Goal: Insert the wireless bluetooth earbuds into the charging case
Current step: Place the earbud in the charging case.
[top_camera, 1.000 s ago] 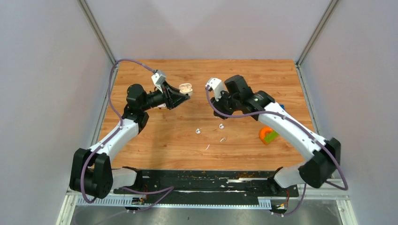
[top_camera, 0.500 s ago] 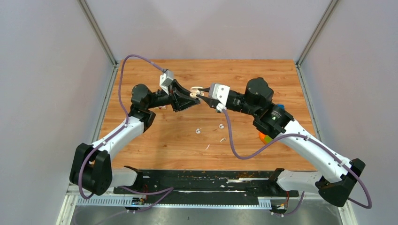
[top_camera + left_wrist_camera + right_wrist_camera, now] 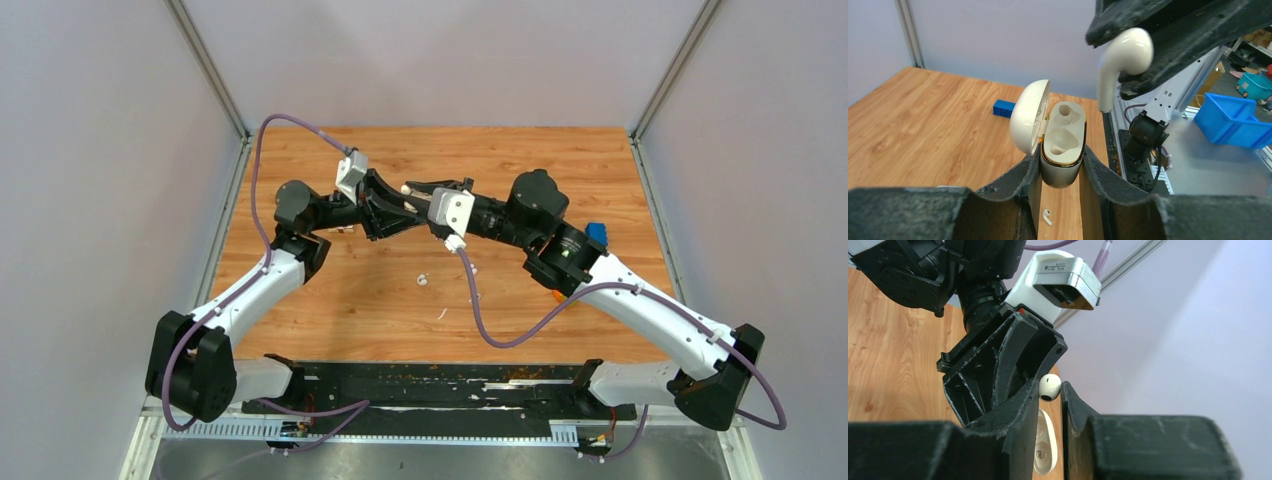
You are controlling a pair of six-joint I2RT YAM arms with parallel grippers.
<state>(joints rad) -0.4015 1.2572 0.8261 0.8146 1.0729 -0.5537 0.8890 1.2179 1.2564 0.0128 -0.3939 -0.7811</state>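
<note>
In the top view the two tools meet over the far half of the desk (image 3: 330, 300) and hide nearly all of what they carry. The left tool (image 3: 1060, 157) is clenched on the charging case (image 3: 1062, 150), whose lower body is buried between the fingers. The case is glossy cream-white and upright, its lid (image 3: 1029, 122) swung open to the left and both moulded sockets showing. The right tool (image 3: 1050, 390) grasps one earbud (image 3: 1125, 55) by the head, stem down, just above and right of the case and not touching it. The right wrist view shows only its rounded head. A loose earbud (image 3: 422, 280) lies on the desk beside a purple cable (image 3: 478, 315). A blue block (image 3: 1004, 108) sits well behind. An orange object (image 3: 553, 295) is mostly covered by the right arm (image 3: 640, 305).
</note>
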